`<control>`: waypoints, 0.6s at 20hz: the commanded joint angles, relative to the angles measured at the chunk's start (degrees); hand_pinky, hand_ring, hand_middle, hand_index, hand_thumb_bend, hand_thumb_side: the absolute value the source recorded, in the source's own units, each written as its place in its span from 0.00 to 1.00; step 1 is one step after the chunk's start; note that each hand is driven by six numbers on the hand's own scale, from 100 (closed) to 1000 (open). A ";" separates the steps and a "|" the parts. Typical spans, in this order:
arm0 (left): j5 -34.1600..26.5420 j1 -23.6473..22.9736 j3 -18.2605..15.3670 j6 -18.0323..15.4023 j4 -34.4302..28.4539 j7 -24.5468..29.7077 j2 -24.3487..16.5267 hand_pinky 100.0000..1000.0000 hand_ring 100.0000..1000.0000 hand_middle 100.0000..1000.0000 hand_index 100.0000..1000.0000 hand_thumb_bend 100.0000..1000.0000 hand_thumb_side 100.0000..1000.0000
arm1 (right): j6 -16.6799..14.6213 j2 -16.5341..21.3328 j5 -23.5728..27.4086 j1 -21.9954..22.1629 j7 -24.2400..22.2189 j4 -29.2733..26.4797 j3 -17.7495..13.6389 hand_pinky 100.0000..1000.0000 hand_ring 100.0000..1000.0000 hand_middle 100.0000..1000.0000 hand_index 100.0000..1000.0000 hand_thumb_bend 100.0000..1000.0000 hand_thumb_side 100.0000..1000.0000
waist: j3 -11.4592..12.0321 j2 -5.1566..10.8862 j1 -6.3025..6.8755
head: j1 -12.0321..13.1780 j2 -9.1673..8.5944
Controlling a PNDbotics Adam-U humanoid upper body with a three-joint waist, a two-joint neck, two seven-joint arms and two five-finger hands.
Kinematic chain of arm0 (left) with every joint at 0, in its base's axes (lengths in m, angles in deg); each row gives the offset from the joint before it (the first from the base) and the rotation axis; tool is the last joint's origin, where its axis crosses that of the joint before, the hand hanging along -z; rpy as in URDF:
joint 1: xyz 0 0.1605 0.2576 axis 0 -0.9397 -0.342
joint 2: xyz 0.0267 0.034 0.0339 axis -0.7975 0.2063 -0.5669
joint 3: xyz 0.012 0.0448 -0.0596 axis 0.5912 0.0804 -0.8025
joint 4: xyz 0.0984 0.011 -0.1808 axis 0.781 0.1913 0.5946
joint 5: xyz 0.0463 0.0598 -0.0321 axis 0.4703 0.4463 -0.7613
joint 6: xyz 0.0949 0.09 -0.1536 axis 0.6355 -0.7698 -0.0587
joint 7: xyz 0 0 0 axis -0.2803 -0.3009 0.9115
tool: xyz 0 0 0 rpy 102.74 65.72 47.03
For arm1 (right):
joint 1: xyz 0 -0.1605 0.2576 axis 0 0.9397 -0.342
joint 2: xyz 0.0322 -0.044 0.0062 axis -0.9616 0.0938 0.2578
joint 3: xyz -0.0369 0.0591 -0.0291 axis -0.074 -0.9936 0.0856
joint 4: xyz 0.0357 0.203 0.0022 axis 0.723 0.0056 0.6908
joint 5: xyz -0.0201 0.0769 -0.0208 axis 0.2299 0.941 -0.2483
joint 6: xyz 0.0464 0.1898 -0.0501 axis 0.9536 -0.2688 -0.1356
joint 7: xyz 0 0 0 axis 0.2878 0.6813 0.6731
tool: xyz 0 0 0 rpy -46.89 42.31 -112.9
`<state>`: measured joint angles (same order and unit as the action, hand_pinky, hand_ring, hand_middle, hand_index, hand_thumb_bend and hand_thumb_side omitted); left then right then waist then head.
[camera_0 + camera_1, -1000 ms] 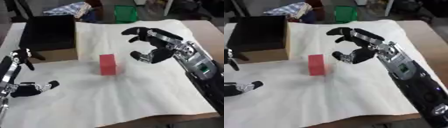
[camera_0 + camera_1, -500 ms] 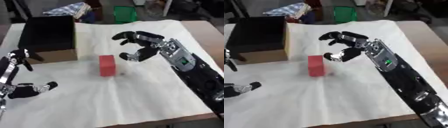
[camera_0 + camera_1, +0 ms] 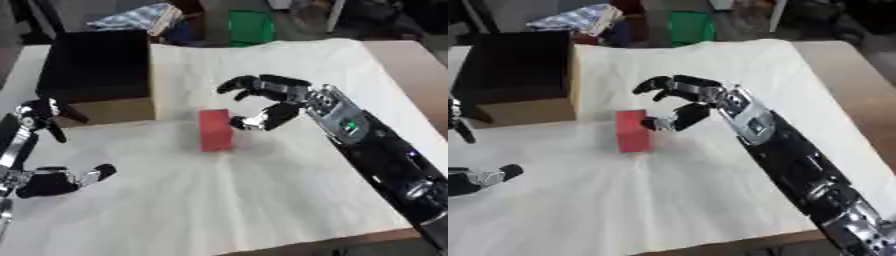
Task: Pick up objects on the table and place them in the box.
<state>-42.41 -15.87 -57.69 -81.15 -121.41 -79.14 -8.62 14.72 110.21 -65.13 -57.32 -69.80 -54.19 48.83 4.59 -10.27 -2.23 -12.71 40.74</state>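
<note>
The right hand (image 3: pixel 273 102) hovers spread and grasping nothing, thumb tip just beside the upright red block (image 3: pixel 214 129). The box (image 3: pixel 101 75) sits beyond the block; the left hand (image 3: pixel 42 181) rests relaxed and empty.

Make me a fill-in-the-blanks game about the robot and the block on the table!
1. The block standing on the white sheet is coloured ____.
2. The hand reaching toward the block is the robot's ____ hand.
3. The box sits to the ____ of the block.
4. The fingers of that hand are spread ____.

Missing words: red; right; left; open
</note>
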 commanded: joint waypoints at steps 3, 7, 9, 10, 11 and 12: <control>0.03 0.87 -0.04 -0.14 -0.89 0.13 -0.58 0.36 0.66 0.51 0.59 0.78 0.00 | -1.54 -0.52 -2.54 -1.65 -0.62 1.19 0.26 0.88 1.00 0.91 0.92 0.26 0.45 | 0.00 0.80 0.20 | -0.12 0.16; 0.02 0.81 0.00 -0.17 -0.86 0.21 -0.51 0.36 0.66 0.51 0.59 0.78 0.00 | -2.14 -1.34 -3.85 -1.81 -0.83 2.05 0.44 0.88 1.00 0.91 0.92 0.26 0.45 | 0.09 0.90 0.24 | -0.28 0.27; 0.02 0.79 -0.01 -0.19 -0.84 0.25 -0.47 0.36 0.66 0.51 0.59 0.78 0.00 | -2.36 -1.66 -4.36 -1.86 -0.85 2.48 0.49 0.88 1.00 0.91 0.92 0.26 0.45 | 0.13 0.93 0.23 | -0.35 0.33; 0.02 0.78 -0.01 -0.19 -0.84 0.25 -0.45 0.36 0.66 0.51 0.59 0.78 0.00 | -2.45 -1.81 -4.49 -1.85 -0.87 2.72 0.50 0.88 1.00 0.91 0.92 0.26 0.46 | 0.14 0.94 0.22 | -0.37 0.35; 0.01 0.76 0.00 -0.20 -0.83 0.26 -0.44 0.36 0.66 0.51 0.59 0.78 0.00 | -2.54 -1.92 -4.77 -1.87 -0.89 2.97 0.51 0.88 1.00 0.91 0.92 0.26 0.46 | 0.15 0.94 0.21 | -0.39 0.36; 0.00 0.74 0.01 -0.20 -0.81 0.26 -0.43 0.36 0.66 0.51 0.59 0.78 0.00 | -2.61 -2.04 -5.10 -1.87 -0.85 3.22 0.50 0.88 1.00 0.90 0.92 0.26 0.46 | 0.16 0.95 0.20 | -0.40 0.38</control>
<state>-42.41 -15.86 -57.68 -81.28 -121.40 -78.99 -8.59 12.47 107.55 -69.65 -57.85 -70.60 -50.81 49.52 4.71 -10.26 -2.21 -12.94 40.83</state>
